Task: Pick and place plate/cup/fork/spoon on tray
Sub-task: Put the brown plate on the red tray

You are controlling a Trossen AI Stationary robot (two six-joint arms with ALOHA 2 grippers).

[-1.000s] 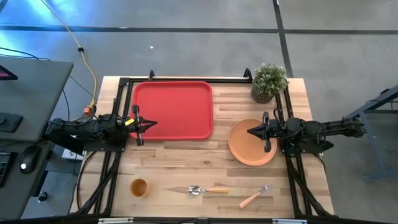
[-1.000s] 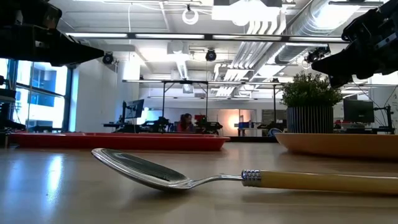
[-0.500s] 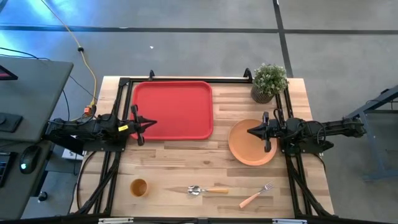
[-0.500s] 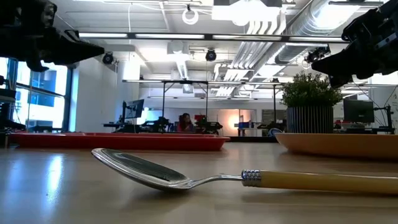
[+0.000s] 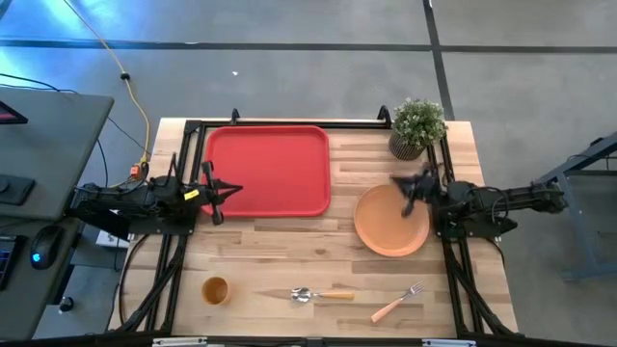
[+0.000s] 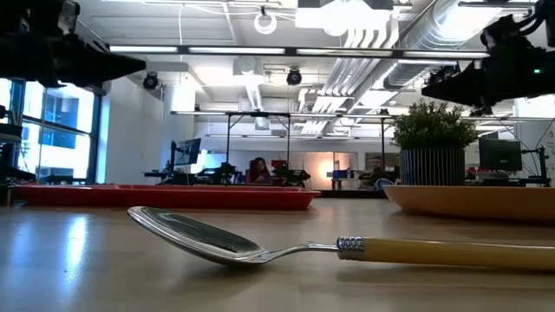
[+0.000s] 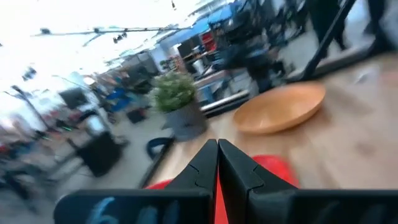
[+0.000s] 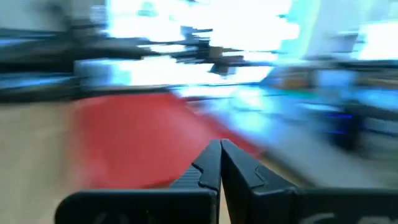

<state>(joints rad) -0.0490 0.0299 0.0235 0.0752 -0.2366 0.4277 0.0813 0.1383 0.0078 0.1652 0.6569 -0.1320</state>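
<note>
While the left gripper (image 5: 231, 191) idles pinched shut at the red tray's (image 5: 268, 170) 9 o'clock edge, the right gripper (image 5: 399, 183), fingers together too, just swung toward the orange plate's (image 5: 389, 226) 12 o'clock rim (plate's first, I reckon). Cup (image 5: 214, 289), spoon (image 5: 321, 295), fork (image 5: 397, 301) untouched.

Overhead looks straight down; the table-level view (spoon (image 6: 260, 247) nearest) shares the tray (image 5: 268, 170).
</note>
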